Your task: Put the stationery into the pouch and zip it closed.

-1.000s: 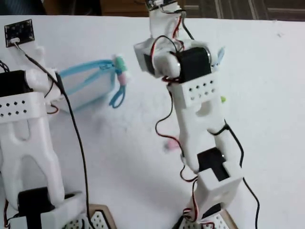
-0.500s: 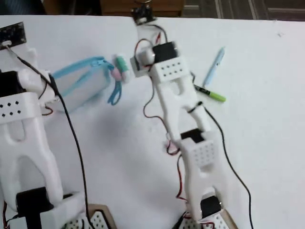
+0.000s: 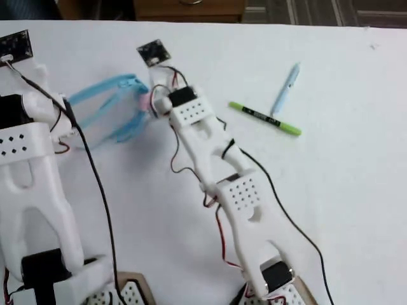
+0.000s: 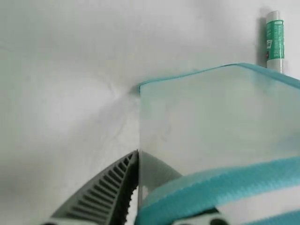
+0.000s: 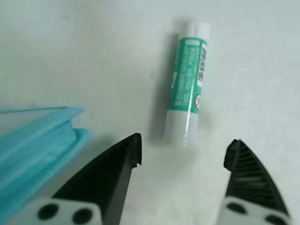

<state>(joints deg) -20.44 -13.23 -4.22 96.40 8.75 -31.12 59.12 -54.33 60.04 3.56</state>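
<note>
The clear pouch [image 3: 105, 114] with a blue zip band lies at the back left, its mouth gaping toward the middle. My left gripper [image 3: 68, 118] is shut on the pouch's near end; in the left wrist view one grey finger [image 4: 112, 190] lies against the pouch wall [image 4: 211, 122]. My right gripper [image 5: 183, 152] is open just above a green and white glue stick [image 5: 187, 96] lying beside the pouch's blue edge [image 5: 37, 136]. In the high view the right gripper [image 3: 152, 101] sits at the pouch mouth. A green marker [image 3: 264, 118] and a blue pen [image 3: 285, 80] lie to the right.
The table is white [image 3: 356, 178]. The right arm's links [image 3: 235, 197] stretch diagonally from the front edge to the pouch. The left arm's body [image 3: 32, 178] and its black cable [image 3: 102, 190] fill the front left. A wooden cabinet [image 3: 184, 9] stands behind the table.
The right arm has swung left, from above the pen and marker to the pouch mouth over the glue stick. The pen and marker are now uncovered. The left arm shifted slightly left.
</note>
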